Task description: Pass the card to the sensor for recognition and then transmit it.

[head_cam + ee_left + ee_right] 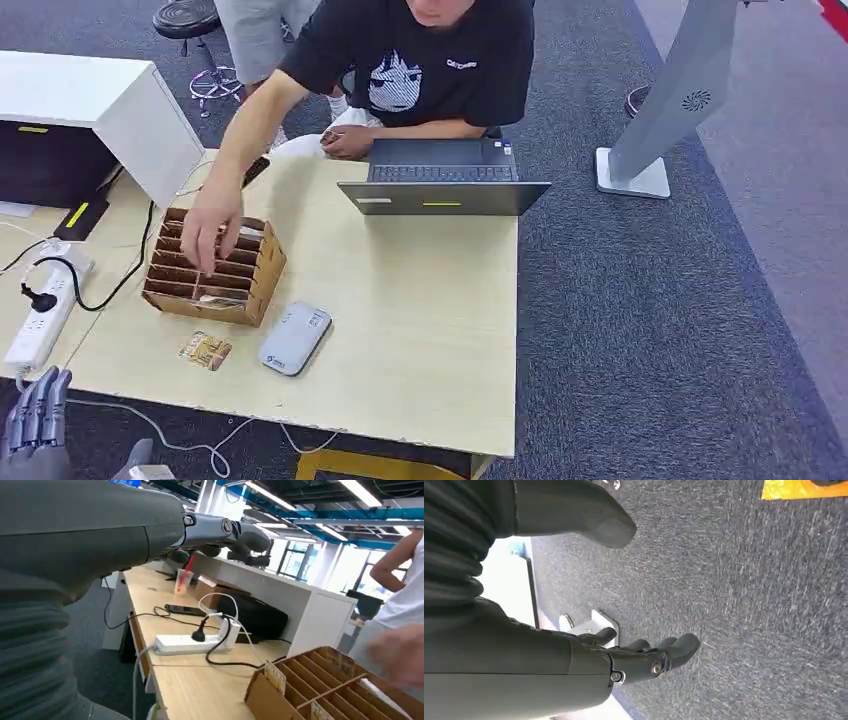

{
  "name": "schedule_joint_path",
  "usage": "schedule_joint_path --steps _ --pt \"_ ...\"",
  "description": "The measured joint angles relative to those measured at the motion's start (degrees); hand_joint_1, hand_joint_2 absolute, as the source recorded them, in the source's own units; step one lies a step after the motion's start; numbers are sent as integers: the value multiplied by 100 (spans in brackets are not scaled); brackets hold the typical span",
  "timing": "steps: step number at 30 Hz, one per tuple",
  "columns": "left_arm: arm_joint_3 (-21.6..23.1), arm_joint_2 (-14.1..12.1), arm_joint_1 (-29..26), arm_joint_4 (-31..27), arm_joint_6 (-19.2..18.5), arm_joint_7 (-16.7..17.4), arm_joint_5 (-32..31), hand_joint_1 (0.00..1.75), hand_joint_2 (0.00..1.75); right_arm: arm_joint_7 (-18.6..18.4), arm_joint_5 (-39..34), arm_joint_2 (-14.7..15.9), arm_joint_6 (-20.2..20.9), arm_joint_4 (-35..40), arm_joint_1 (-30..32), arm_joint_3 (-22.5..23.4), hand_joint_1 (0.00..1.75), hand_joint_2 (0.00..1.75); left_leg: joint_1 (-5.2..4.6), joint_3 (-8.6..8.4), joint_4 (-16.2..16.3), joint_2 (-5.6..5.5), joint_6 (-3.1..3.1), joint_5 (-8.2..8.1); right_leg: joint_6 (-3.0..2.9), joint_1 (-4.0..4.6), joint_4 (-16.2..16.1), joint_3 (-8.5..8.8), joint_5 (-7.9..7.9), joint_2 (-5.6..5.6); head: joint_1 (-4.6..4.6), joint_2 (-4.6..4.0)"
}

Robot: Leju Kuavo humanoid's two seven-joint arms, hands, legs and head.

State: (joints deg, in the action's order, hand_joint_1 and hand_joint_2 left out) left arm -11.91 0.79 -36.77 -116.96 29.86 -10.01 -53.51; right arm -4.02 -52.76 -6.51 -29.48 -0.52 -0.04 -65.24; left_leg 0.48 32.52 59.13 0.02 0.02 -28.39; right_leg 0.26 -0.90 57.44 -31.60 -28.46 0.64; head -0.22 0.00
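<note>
Card (205,350) lies flat on the pale wood-grain table (420,330), near-left, just left of the sensor (294,338), a rounded grey-white slab, smooth plastic. The two are close but apart. Card is small, rectangular, with brownish-gold print.

Just beyond both: a brown cardboard sorter box (215,268) with slatted dividers; cards stand in some slots. A person's hand (210,232) reaches into it from the far side.

Left hand (35,415) sits low at the near-left corner, beside the table edge, fingers straight and apart, holding nothing. Grey metal fingers, ribbed cover.

Right hand (644,655) hangs over dark grey speckled carpet (749,605), dark fingers extended, thumb apart, nothing in it.

Also: grey laptop (442,178) at the far edge, white power strip (45,310) with black cable on the left, white cabinet (100,110) far left.
</note>
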Motion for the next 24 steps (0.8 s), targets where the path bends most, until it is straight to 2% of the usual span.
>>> schedule_joint_path --steps 9,16,20,24 --pt "35 -48 -61 -37 -129 206 -55 0 175 83 11 -44 -59 0 42 -79 0 175 0 0 0 0 0 0 0 0 0 1 -1 -1 0 0" --pt "22 -160 -22 -22 -540 405 -389 0 175 70 101 -44 -48 0 41 -140 0 175 0 0 0 0 0 0 0 0 0 1 -1 -2 2 0" --pt "-109 -346 44 11 -807 623 -593 0 175 55 118 -44 -33 -2 39 -201 0 175 1 -2 0 0 0 0 0 1 0 1 -1 -2 0 0" --pt "-291 -686 202 17 -1032 748 -826 0 175 48 184 -37 -4 -2 26 -245 0 175 4 -1 0 -4 -4 3 -2 4 0 2 -2 -7 0 0"
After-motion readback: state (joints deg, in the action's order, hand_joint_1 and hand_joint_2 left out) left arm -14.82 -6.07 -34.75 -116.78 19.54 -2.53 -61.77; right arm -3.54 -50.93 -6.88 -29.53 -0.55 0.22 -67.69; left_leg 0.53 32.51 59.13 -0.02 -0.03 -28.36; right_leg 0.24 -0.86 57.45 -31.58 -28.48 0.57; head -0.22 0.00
